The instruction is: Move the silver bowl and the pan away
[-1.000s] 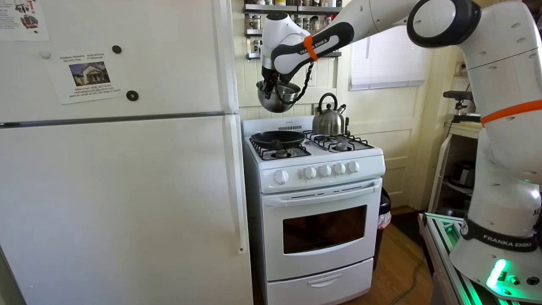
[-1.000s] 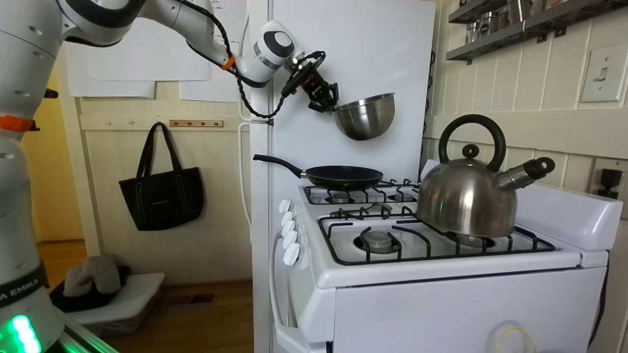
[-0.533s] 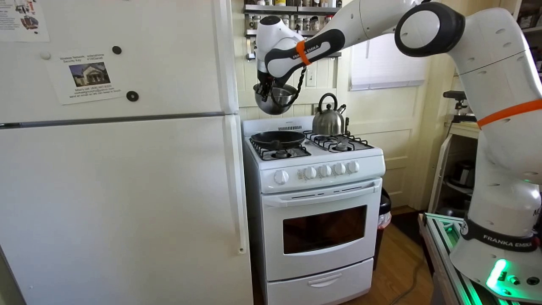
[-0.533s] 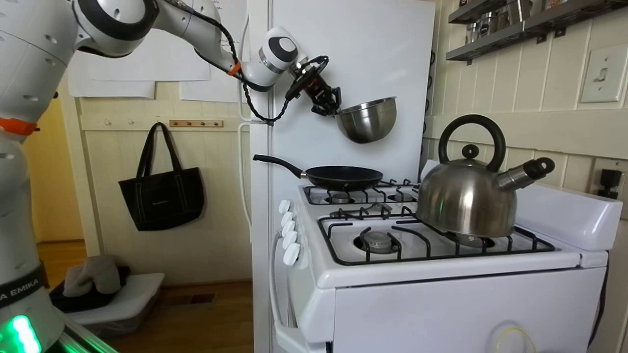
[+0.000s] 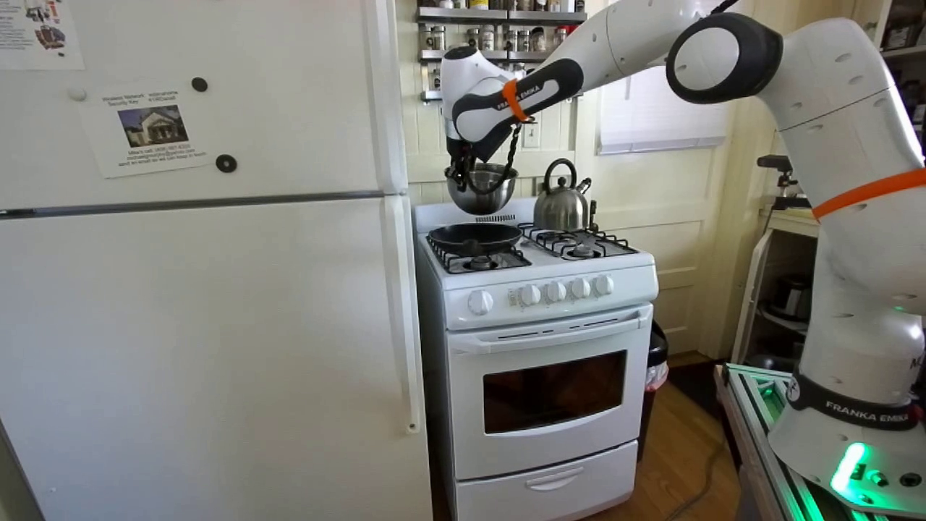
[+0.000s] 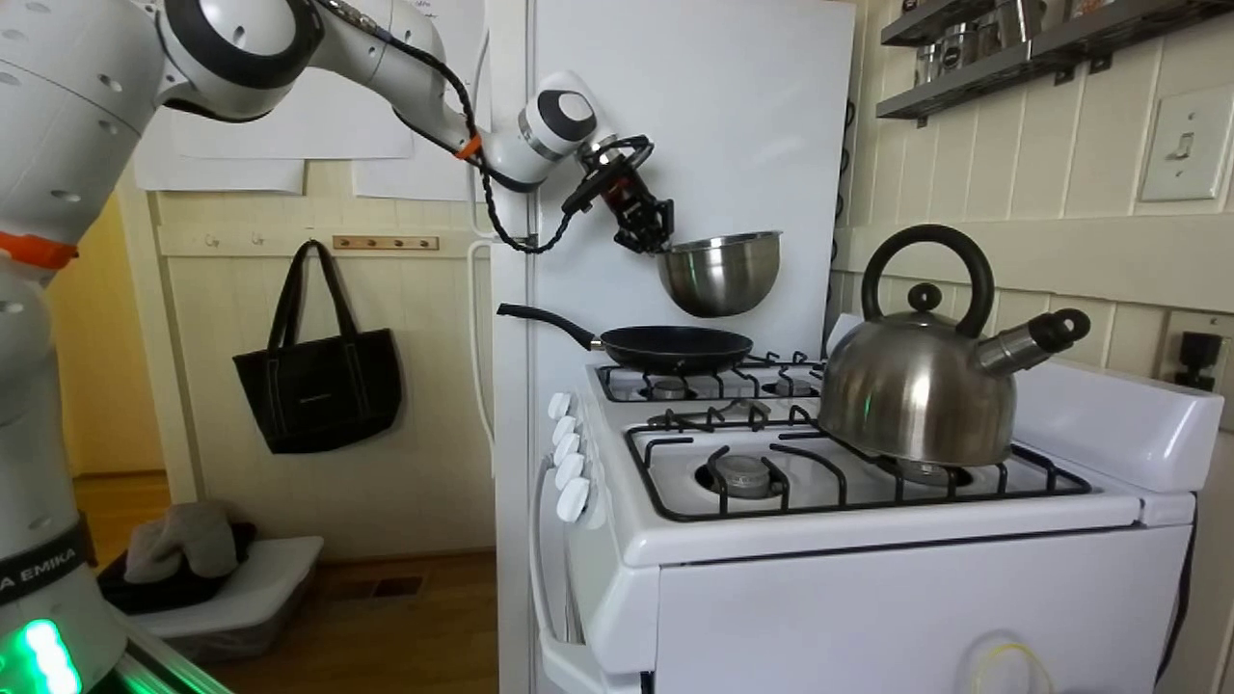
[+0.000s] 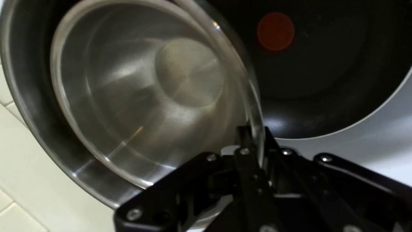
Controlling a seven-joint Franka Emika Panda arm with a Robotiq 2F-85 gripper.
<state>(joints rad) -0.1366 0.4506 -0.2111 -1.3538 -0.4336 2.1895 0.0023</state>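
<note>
The shiny silver bowl [image 6: 721,280] hangs in the air above the stove, its opening up and nearly level. It also shows in an exterior view [image 5: 486,199] and the wrist view [image 7: 190,77]. My gripper [image 6: 665,243] is shut on the bowl's rim; in the wrist view the fingers [image 7: 257,133] stand on either side of the rim. The dark pan [image 6: 675,349] rests on a front burner, its handle sticking out past the stove's front. The bowl is above and apart from it. In the wrist view the pan [image 7: 322,64] shows to the right of the bowl.
A metal kettle [image 6: 916,395] with an arched black handle stands on a back burner of the white stove [image 6: 906,598]. A white fridge [image 5: 217,325] stands beside the pan's side. Spice shelves [image 6: 1022,72] hang on the wall above the stove's back.
My gripper has moved down with the bowl, bringing it nearer the stove. The bowl's rim now looks more level. The pan and kettle have not moved.
</note>
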